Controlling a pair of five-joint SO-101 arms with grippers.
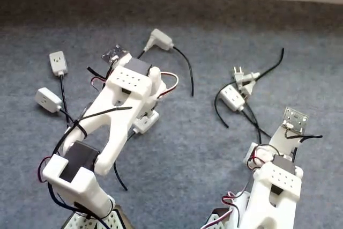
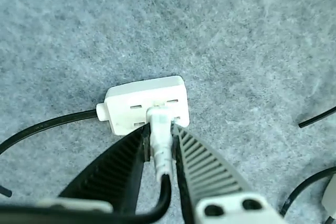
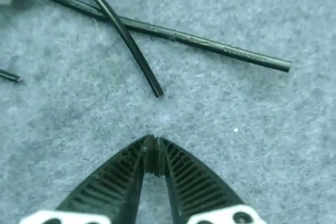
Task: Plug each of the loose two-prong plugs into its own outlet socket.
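Note:
My left gripper (image 2: 160,139) is shut on a white two-prong plug (image 2: 159,129) with a black cord. The plug's front end rests against the slotted face of a white outlet socket (image 2: 147,103) lying on the carpet; the prongs are hidden. In the high view this arm (image 1: 128,87) stretches over that socket (image 1: 146,123). My right gripper (image 3: 155,153) is shut with nothing in it, low over bare carpet near two crossing black cords (image 3: 123,23). Another loose white plug (image 1: 159,39) lies at the back. A plug with bare prongs (image 1: 244,76) lies beside a socket (image 1: 233,98).
Two more white sockets (image 1: 58,63) (image 1: 48,100) lie at the far left on black cords. Loose cord ends trail across the grey carpet (image 1: 193,148) between the arms. The right arm (image 1: 276,183) stands at the bottom right.

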